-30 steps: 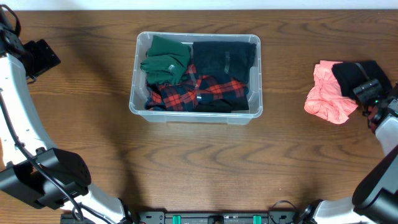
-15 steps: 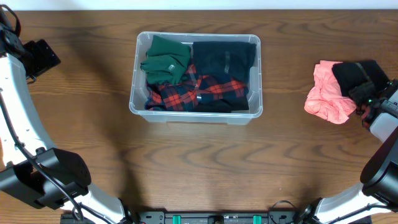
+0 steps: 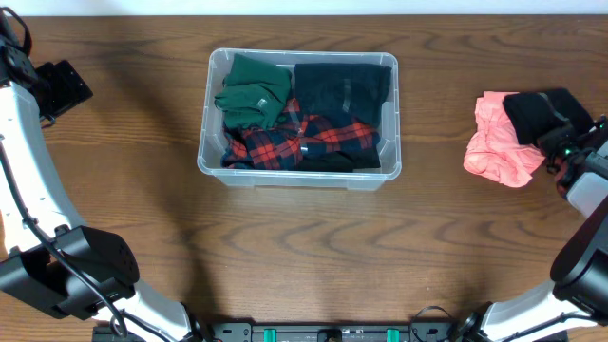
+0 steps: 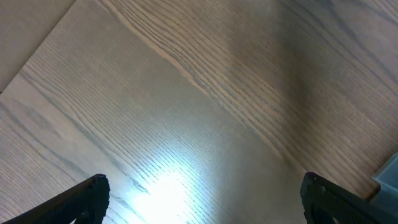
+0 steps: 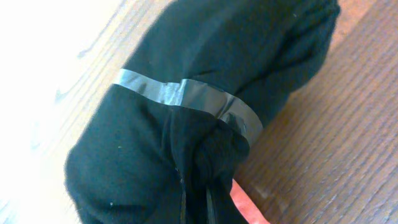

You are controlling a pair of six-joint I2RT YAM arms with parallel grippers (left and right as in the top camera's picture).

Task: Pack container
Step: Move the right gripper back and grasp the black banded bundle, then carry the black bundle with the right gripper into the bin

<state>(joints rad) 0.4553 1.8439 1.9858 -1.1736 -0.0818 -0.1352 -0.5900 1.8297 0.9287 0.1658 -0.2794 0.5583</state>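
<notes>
The clear container (image 3: 203, 142) stands at the table's middle, holding a green garment (image 3: 252, 90), a black garment (image 3: 342, 90) and a red plaid shirt (image 3: 309, 138). At the far right, a black rolled bundle (image 3: 535, 109) lies partly on a pink garment (image 3: 492, 152). My right gripper (image 3: 560, 144) is shut on a fold of this bundle (image 5: 205, 56), just below its shiny tape band (image 5: 186, 93); the jaws (image 5: 196, 205) pinch dark cloth. My left gripper (image 3: 59, 84) hangs open over bare wood at the far left (image 4: 202, 199), holding nothing.
A corner of the container (image 4: 388, 177) shows at the right edge of the left wrist view. Pink cloth (image 5: 245, 208) peeks out under the bundle. The table's far edge runs along the top of the overhead view.
My right gripper has shut on the black bundle. The bundle and the pink garment have shifted slightly left. The left arm has not moved.
</notes>
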